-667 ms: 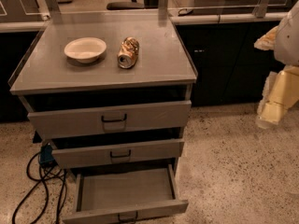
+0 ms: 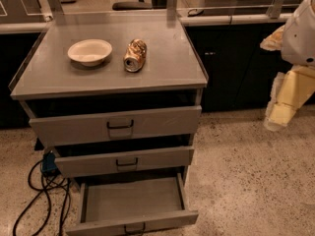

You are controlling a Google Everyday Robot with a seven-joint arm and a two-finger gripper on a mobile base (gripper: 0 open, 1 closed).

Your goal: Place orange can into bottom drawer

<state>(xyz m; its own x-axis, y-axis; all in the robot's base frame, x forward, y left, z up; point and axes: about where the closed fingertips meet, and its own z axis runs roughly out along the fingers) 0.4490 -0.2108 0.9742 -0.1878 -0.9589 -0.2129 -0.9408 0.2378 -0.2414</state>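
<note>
- Lying on its side on the grey worktop (image 2: 162,75), the orange can (image 2: 135,55) points its silver end toward the front edge and its gold body toward the back.
- The can is just to the right of a white bowl (image 2: 90,51). A narrow gap separates the two, and both sit in the middle part of the surface.
- Nothing is touching or holding the can.
- The gripper (image 2: 281,107) hangs at the far right of the camera view, well apart from the cabinet. It is above worktop level and above the speckled floor (image 2: 246,171).
- It shows as a pale yellow shape under the white arm housing (image 2: 302,33). Whether it is released or clenched cannot be told from this view.
- The bottom drawer (image 2: 133,200) is pulled out farther than the other two. Its shallow grey tray is open to view, and a small dark handle shows on its low front.
- The top drawer (image 2: 118,124) and the middle drawer (image 2: 123,160) each stand slightly out from the frame, with a dark gap above each. Each has a dark handle at the centre of its front.
- Black cables (image 2: 42,200) loop on the floor at the cabinet's lower left, beside a small blue object (image 2: 49,162).
- Dark cabinets (image 2: 231,68) under a pale counter run along the wall behind.
</note>
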